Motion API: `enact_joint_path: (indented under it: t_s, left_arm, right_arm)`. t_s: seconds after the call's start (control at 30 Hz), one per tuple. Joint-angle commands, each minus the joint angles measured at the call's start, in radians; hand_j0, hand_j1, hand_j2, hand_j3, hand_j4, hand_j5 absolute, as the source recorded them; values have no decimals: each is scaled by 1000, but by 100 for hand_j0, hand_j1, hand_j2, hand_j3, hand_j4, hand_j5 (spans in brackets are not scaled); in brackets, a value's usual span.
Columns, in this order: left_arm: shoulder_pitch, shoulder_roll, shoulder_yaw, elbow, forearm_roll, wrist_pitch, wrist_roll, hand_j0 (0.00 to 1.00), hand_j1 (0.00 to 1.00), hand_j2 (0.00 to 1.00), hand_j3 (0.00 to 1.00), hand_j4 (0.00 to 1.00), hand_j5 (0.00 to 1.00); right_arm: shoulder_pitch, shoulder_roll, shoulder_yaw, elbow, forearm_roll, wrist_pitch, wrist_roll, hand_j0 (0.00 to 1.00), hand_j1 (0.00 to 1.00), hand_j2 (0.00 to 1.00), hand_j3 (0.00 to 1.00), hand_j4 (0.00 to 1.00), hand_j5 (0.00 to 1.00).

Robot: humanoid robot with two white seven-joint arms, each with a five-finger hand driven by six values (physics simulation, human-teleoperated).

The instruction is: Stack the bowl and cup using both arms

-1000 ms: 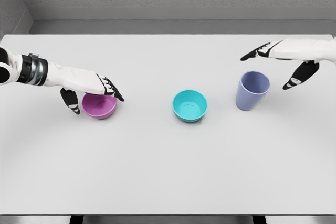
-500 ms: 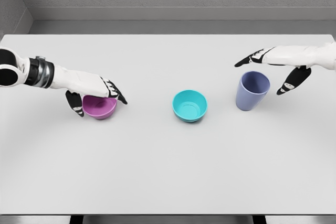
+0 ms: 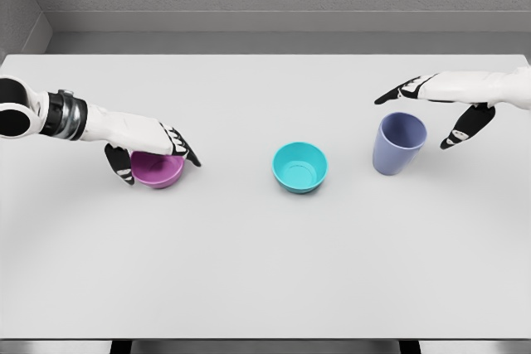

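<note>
A plain grey wall runs behind a wide white table [image 3: 249, 271] that fills most of what I can see from here, with a darker ledge along its far edge.

Two white arms reach in over it from either side. The left hand [image 3: 149, 151] lies over the purple bowl [image 3: 158, 170] at the left of the table, fingers draped across the far rim and the thumb down on the near-left side of the wall. It looks set for a pinch across the rim, not yet closed on the bowl, which seems to be sitting on the table rather than lifted; I'd guess the grip is set that way so the bowl can be carried upright and dropped into another.

The right hand [image 3: 444, 109] hovers above and behind the blue-violet cup [image 3: 398, 143], fingers stretched out over the far side, thumb hanging to the right of the cup, holding nothing. The spread looks like a wide approach meant to straddle the cup's mouth. There is a gap between thumb and cup wall.

Between the two, near the middle of the table, the teal bowl [image 3: 299, 167] stands open side up, well apart from both hands. Its central spot makes it the likely base of the stack.
</note>
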Motion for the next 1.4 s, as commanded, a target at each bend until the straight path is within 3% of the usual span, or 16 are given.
enact_joint_path:
  t_s: [0.0,0.4,0.7,1.37]
  left_arm:
    - [0,0,1,-2,2,2,0,91,91,91,91,91,91]
    - [-3,6,21,-12,-1,2,0,83,83,83,83,83,83]
    - [-6,8,81,-38,-47,2,0,80,80,80,80,80,80]
    - [-46,-57,93,-91,-59,2,0,80,80,80,80,80,80]
  right_arm:
    - [0,1,-2,0,-5,1,0,100,100,100,100,100,100]
    - [0,7,0,0,-5,1,0,100,100,100,100,100,100]
    - [0,17,6,0,-7,4,0,100,100,100,100,100,100]
    - [17,68,10,66,2,7,0,100,100,100,100,100,100]
